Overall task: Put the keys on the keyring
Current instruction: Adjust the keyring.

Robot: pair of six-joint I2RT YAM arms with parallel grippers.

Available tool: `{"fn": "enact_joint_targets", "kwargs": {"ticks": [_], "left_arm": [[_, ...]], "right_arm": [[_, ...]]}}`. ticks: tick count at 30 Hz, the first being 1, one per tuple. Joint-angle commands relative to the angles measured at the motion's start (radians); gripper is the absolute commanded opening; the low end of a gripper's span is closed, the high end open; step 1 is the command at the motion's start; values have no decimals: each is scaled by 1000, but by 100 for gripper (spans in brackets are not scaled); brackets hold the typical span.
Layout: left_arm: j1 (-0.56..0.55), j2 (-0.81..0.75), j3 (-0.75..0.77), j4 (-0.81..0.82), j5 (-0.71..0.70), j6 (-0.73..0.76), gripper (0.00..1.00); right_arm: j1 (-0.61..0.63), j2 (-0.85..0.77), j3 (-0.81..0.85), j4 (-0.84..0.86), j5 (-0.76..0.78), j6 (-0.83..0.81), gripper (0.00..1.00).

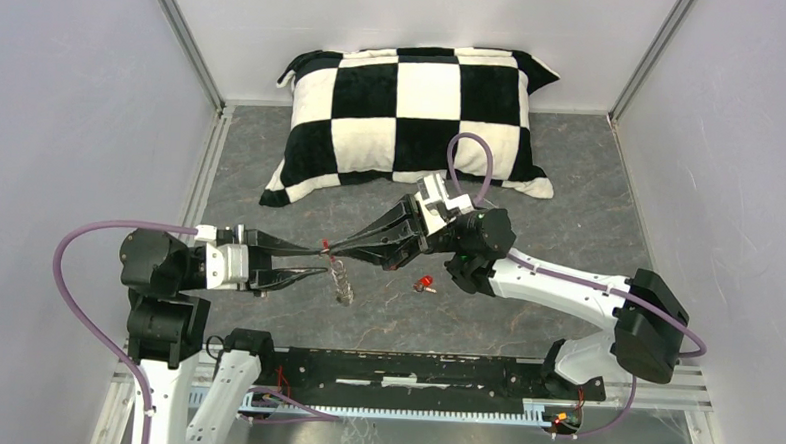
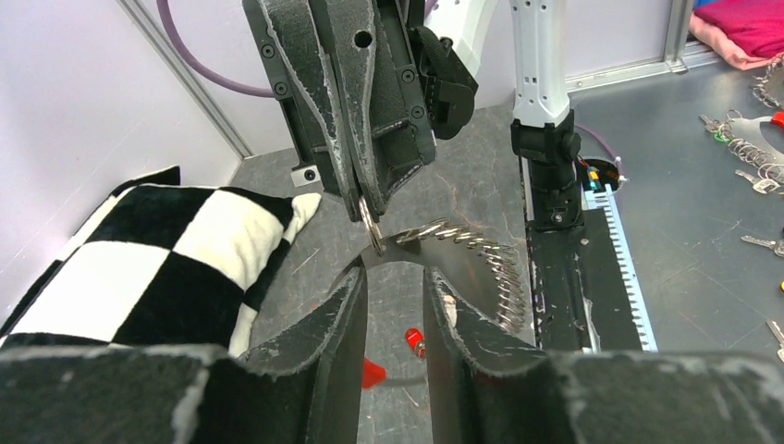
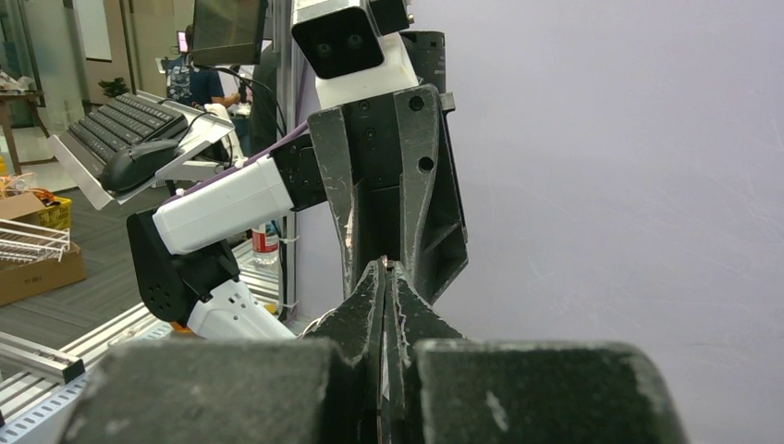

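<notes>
Top external: checkered pillow (image 1: 414, 113) beyond the keyring (image 1: 342, 282)

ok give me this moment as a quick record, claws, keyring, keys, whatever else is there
left claw: open, fingers apart
right claw: shut on a small silvery piece
keyring: one end up at the claw tips, coil drooping below
red-headed key: loose on the table, apart from the keyring
black-and-white key: not made out
checkered pillow: at the far wall
</notes>
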Motion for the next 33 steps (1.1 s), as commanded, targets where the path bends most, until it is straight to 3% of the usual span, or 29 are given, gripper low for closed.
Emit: {"fn": "enact_joint_targets", "kwargs": {"ticks": [1,9,12,16,20,23,27,33], "left_arm": [[-4,9,6,37,-18,-41,36],[-3,5,-7,74,-32,-77,33],[-3,2,-13,74,-29,-74,25],[-3,1,-17,74,-31,-68,7],[-3,0,-17,75,-31,-69,2],[-4,-5,-16,33,-31,-29,2],[-3,-18,-12,-49,-31,81,2],[-4,-15,-16,-88,-31,130,2]], "right_arm": [[12,8,13,79,-13,23,0],[22,13,14,69,-17,18,0],[24,14,14,70,-16,18,0],[32,16,21,61,-19,14,1],[36,12,21,6,-25,-8,1],[32,-27,18,-142,-21,-84,3],[26,-107,54,-466,19,-262,13],[25,-111,232,-942,53,-480,25]]}}
